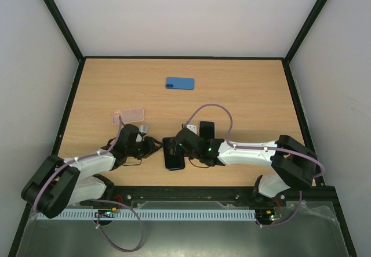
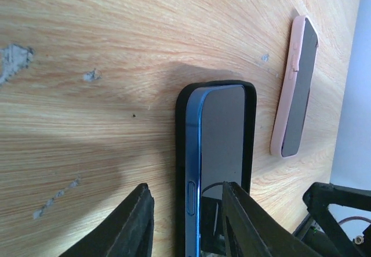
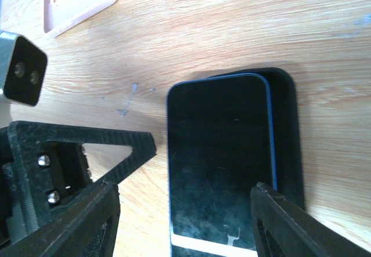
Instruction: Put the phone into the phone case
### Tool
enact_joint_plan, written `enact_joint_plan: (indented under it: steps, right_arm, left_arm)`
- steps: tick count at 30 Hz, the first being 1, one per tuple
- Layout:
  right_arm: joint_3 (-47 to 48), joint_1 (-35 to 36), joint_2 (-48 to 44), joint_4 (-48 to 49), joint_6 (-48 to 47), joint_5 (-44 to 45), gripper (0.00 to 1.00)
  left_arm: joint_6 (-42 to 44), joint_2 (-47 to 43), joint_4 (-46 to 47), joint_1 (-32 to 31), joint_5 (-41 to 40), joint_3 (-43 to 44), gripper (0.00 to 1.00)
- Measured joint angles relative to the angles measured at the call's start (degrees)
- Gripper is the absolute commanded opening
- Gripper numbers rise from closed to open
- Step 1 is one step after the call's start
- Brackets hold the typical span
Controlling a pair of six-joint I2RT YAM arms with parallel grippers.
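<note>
A blue-edged phone (image 2: pixel 223 147) with a dark screen lies partly in a black phone case (image 2: pixel 181 152). One long edge rides up on the case wall. Both show in the right wrist view, the phone (image 3: pixel 220 152) shifted left in the case (image 3: pixel 287 135), and in the top view (image 1: pixel 173 155). My left gripper (image 2: pixel 188 225) is open, one finger on the table beside the case and one over the screen. My right gripper (image 3: pixel 185 222) is open and is over the phone's far end. In the top view the left gripper (image 1: pixel 153 147) and the right gripper (image 1: pixel 175 143) meet at the phone.
An empty pink case (image 1: pixel 127 116) lies behind the left arm and shows in the right wrist view (image 3: pixel 81 2). Another phone in a pink case (image 2: pixel 295 89) lies beside the right gripper (image 1: pixel 207 130). A blue phone or case (image 1: pixel 179 83) lies farther back.
</note>
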Motion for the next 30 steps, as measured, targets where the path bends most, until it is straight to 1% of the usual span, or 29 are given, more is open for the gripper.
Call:
enact_joint_plan:
  steps: [7,9,14,20,27,30]
  right_arm:
    - [-4.11,-1.36,-1.70,0.20,-2.05,0.90,0.56]
    - [-5.33,-2.34,-1.70,0.66,-2.51,0.61,0.55]
    - [-8.35,-3.93,-1.70,2.75,-2.82,-0.74,0.49]
    - [-9.22,-4.11,-1.05,5.60,-3.50,-2.43,0.44]
    - [-10.14,-4.22,2.21,9.14,-5.05,-2.80,0.40]
    - [-10.93,-4.48,2.82,10.54,-5.11,-3.26,0.38]
  left_arm:
    - [-0.09,1.09,-0.72,-2.25,-1.86,0.04,0.31]
    - [-0.20,1.97,-0.70,-2.75,-2.32,0.04,0.28]
    - [-0.42,3.96,0.44,-4.22,-3.10,1.27,0.20]
    - [-0.81,6.12,1.79,-6.36,-3.93,2.71,0.13]
    - [-1.05,8.61,2.03,-8.46,-4.81,5.05,0.13]
    - [-1.18,9.46,2.10,-9.07,-5.33,5.73,0.19]
